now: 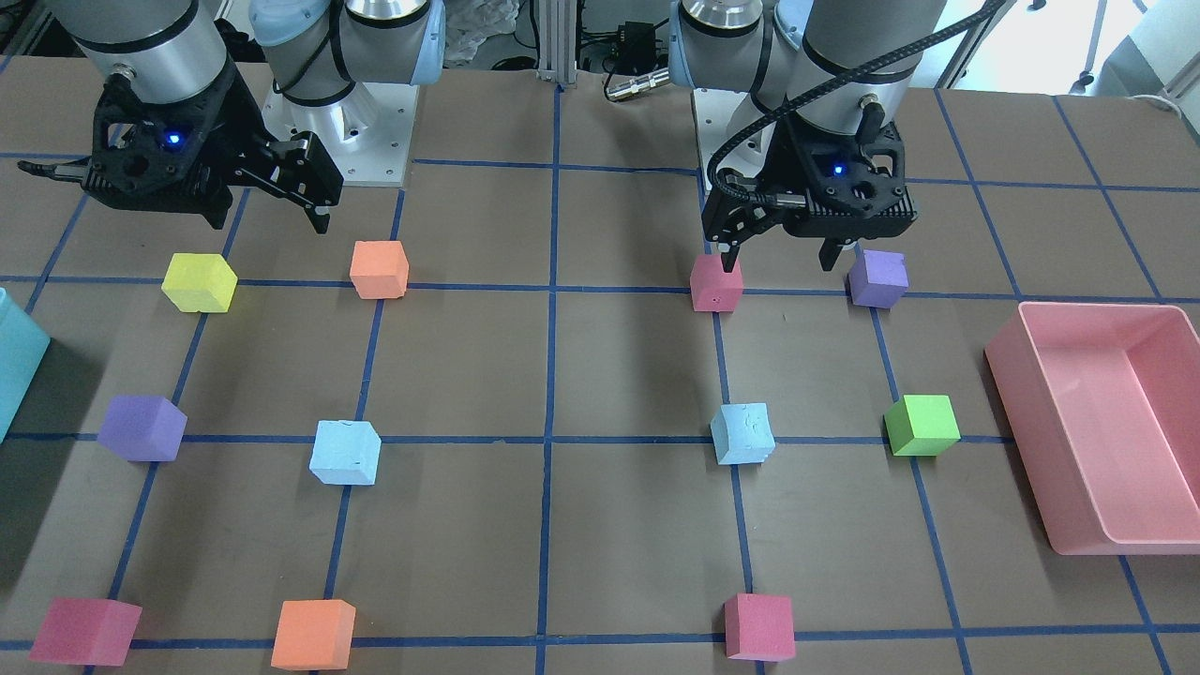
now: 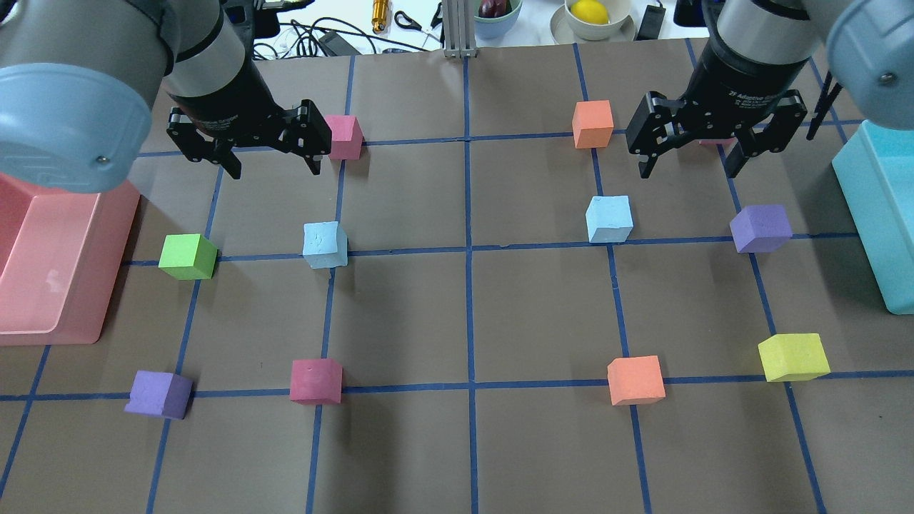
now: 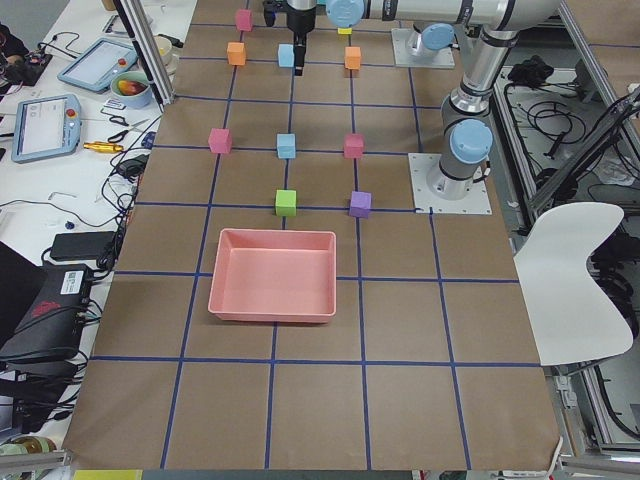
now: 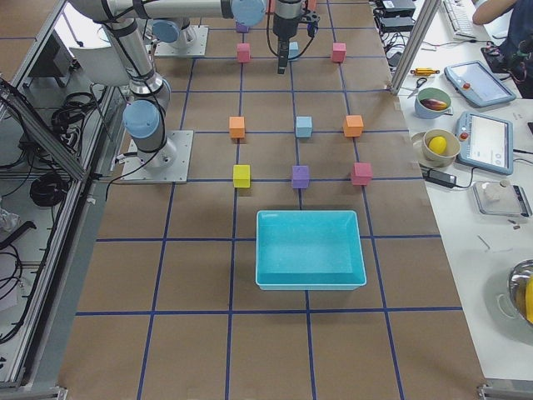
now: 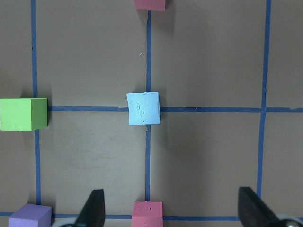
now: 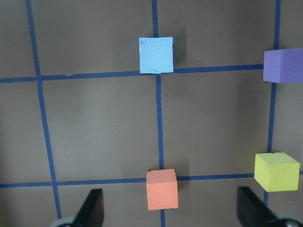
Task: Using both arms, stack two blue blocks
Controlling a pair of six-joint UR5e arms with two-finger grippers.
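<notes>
Hovering | left gripper (image 2: 275,171) and right gripper (image 2: 690,173) are hanging splayed, empty | centring each squarely over left blue block (image 2: 325,245), right blue block (image 2: 609,219) before descending is advisable.

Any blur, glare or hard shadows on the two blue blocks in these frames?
Overhead exterior: left blue block and right blue block sharp, with soft shadows, no glare; the left arm's joint cap close to the lens looks soft. Front-facing: teal bin casts a dark patch at the view's left edge, clear of both. Wrist views: each block crisp, evenly lit.
</notes>
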